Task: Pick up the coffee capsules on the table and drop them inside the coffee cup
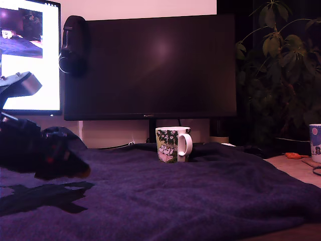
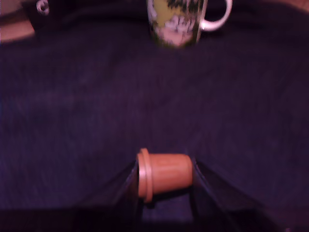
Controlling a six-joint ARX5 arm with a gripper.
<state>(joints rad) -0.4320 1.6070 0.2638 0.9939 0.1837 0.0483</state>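
The copper-brown capsule (image 2: 164, 174) is pinched on its side, rim and base, by the tool (image 2: 164, 180), above the bench (image 2: 72, 106), well short of the mug (image 2: 176, 21) near the far edge. It is judged light, thin-walled, easily dented.

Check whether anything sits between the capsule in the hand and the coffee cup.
Nothing visible does. The copper-brown capsule lies sideways between the fingers of the hand, and only bare blanket stretches from there to the coffee cup. The exterior view shows the same open stretch.
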